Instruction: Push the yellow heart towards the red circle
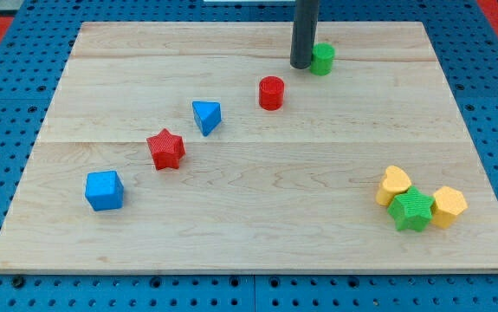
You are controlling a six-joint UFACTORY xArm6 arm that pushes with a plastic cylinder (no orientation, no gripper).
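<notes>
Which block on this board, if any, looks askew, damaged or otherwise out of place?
Nothing is damaged or spilled. The only oddity: my tip sits at the view's top beside the green block, far from the yellow heart, which is bunched against the green star and yellow hexagon at the lower right.

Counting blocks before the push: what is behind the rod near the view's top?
A green block shows at the right of my tip, touching or nearly so. Its left edge is at most barely covered by the rod, and its shape is plainly a cylinder.
</notes>
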